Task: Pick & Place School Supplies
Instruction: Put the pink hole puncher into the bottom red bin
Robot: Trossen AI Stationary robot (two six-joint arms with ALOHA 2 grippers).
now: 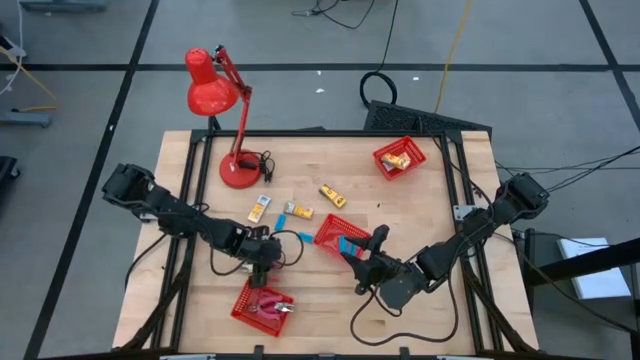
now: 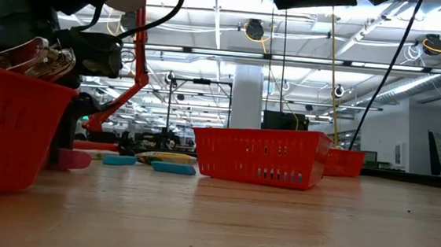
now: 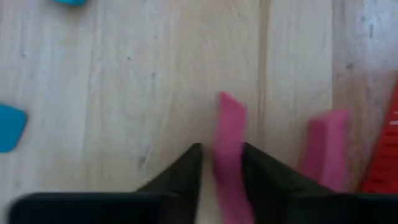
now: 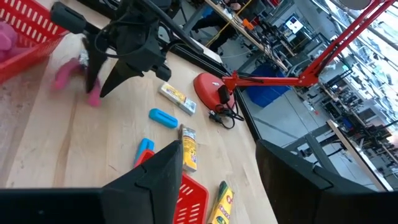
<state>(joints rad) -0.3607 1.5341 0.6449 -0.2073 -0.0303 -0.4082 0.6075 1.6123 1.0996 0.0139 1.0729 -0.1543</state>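
My left gripper [image 1: 262, 260] [image 3: 221, 149] points down at the table just beyond the near red basket [image 1: 258, 306], which holds pink-handled tools [image 1: 272, 305]. It is shut on one handle of another pink-handled tool [image 3: 229, 124]; the tool's second handle [image 3: 326, 143] lies free beside it. My right gripper [image 1: 370, 247] [image 4: 219, 149] is open and empty, hovering at the middle red basket [image 1: 335, 232], which holds a blue block [image 1: 347, 243]. Yellow packets [image 1: 260, 208] [image 1: 332, 195] and a blue block [image 1: 284, 220] lie loose on the table. My left gripper pinches one pink handle [image 3: 227, 134] of the tool between its two fingers, coming from above and pointing down. The handle runs along the gap between the fingers. In the low view a pink handle end [image 2: 72, 159] lies on the table.
A red desk lamp [image 1: 225, 95] stands on its base [image 1: 238, 172] at the far left. A third red basket [image 1: 400, 157] with yellow packets sits at the far right. The near basket's wall [image 3: 385, 155] is close beside my left gripper. Bare wood lies toward the near right.
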